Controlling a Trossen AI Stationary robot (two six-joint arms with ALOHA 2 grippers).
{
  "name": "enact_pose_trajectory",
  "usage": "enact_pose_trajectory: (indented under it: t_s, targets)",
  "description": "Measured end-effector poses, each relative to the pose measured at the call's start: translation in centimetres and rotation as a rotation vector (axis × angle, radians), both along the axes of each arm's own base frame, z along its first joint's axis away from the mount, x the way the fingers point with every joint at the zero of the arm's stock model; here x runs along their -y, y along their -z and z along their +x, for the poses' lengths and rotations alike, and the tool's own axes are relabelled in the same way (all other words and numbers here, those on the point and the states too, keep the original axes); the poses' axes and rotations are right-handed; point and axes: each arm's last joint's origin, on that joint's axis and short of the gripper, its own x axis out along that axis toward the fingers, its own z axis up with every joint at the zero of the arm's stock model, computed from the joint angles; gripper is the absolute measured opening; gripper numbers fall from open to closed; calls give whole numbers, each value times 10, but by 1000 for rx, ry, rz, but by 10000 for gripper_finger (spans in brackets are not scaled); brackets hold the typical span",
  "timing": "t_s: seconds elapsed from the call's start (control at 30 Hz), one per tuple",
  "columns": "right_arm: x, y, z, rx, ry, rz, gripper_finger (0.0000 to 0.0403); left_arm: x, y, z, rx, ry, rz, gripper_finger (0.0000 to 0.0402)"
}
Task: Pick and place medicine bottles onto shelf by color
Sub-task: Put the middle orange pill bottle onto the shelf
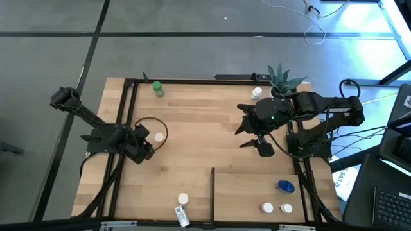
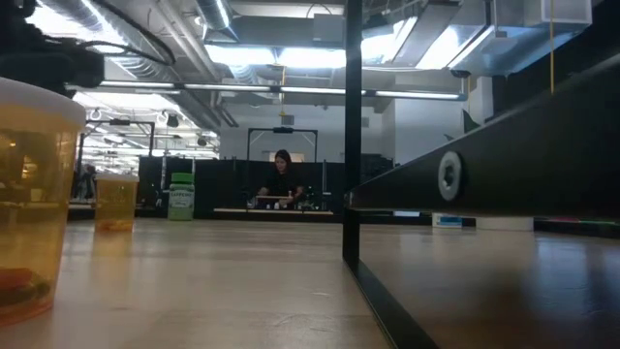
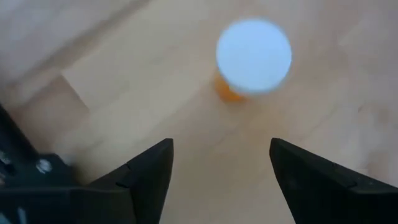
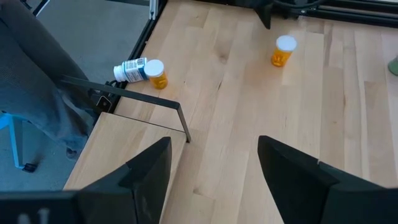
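Orange bottle (image 2: 29, 208) nearest | plank table (image 1: 192, 141) | both arms' fingers apart | person (image 2: 282, 179) behind

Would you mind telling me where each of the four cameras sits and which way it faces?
High: overhead, straight down on the table; both arms show.
Low: table height, level across the wood toward the room; left gripper visible.
Left wrist: above an orange bottle, past the open left gripper.
Right wrist: past the open right gripper across the planks.
Shared: the black divider bar.
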Motion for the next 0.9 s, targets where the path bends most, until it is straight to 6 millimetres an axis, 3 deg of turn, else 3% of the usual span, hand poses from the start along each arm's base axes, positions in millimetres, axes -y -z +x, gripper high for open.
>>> enact_pose_trajectory:
  t_s: [0.2,0.43,0.9]
  targets:
    - [0,0,0,7,0,1,241,2,25,1,-12,-24,-9,261]
    - [0,0,0,7,0,1,241,2,38,10,33,-44,43,261]
    - [0,0,0,7,0,1,241,-12,52,52,71,54,127,261]
